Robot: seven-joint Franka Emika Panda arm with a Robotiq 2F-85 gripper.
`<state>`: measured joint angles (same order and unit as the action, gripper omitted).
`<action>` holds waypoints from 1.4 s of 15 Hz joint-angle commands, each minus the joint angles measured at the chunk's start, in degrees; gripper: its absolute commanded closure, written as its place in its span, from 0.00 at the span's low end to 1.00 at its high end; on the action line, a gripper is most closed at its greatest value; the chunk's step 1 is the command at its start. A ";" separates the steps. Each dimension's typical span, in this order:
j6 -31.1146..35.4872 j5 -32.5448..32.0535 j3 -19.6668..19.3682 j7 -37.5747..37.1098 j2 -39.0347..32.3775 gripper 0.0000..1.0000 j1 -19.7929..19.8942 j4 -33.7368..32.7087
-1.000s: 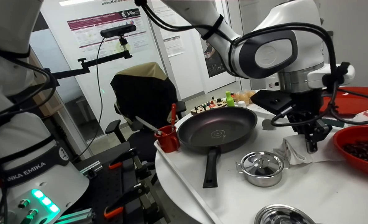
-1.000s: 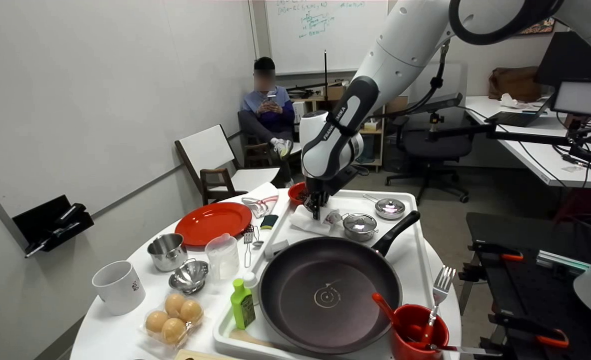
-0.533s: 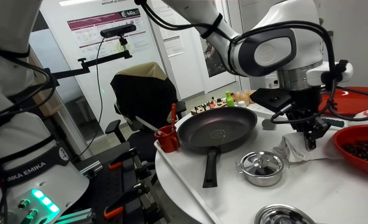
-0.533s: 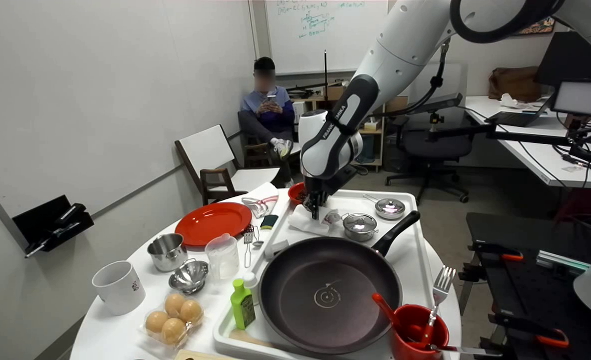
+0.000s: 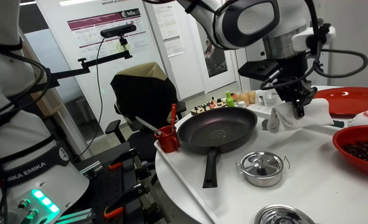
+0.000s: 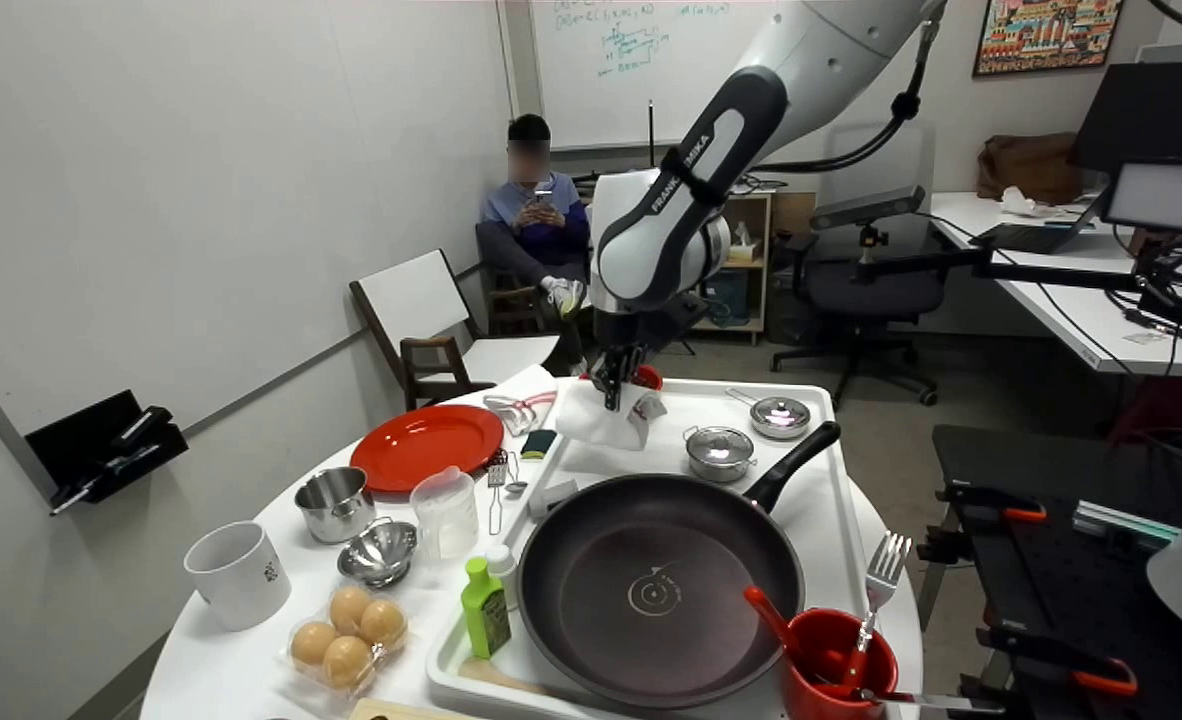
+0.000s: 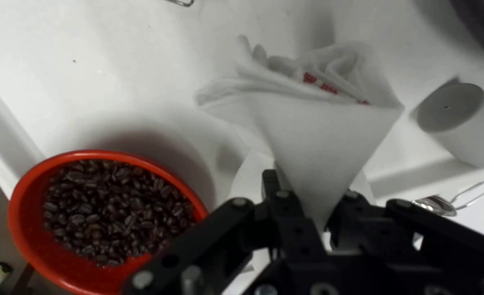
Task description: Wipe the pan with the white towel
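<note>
White towel [image 5: 315, 112]: bunched in folds, it hangs clear above the white tray [image 6: 826, 545], its long axis near 9-to-3 o'clock in an exterior view, rolled end aimed at 9, toward the frying pan [image 5: 217, 127].
Red-marked folds [image 7: 320, 85]: turned to 12 o'clock in the wrist view.
Pincer [image 5: 298, 112]: clenched on the towel, one finger on either side.
Black handle [image 5: 211, 171]: carries the pan's long axis to 6 o'clock in an exterior view; the same handle [image 6: 796, 467] points between 1 and 2 o'clock in an exterior view.
Lidded steel pot [image 5: 262, 169]: near the pan, between 4 and 5 o'clock from it in an exterior view.
Red bowl [image 7: 31, 229]: loaded with dark brown beans [image 7: 111, 209], at 8 o'clock from the towel in the wrist view.
Robot arm [image 5: 246, 18]: higher than half a second earlier, when the towel lay low on the tray beside the pot; pan and pot stand where they stood.
</note>
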<state>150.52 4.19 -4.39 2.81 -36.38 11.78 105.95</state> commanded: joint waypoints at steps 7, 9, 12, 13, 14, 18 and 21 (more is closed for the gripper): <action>1.33 1.12 5.44 11.67 18.80 0.92 0.02 20.59; 2.61 0.98 6.38 14.01 20.57 0.92 -0.55 24.23; 5.69 2.29 8.64 18.25 21.80 0.92 -0.72 28.70; 6.67 2.46 9.26 19.13 21.80 0.92 -0.89 29.85; 7.50 2.75 9.94 19.97 21.72 0.92 -1.01 30.87; 11.18 3.42 12.09 21.12 20.03 0.92 -1.08 33.23; 13.87 1.24 10.61 17.44 16.68 0.91 -2.19 32.13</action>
<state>160.95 5.74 7.57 21.67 -17.04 10.79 138.64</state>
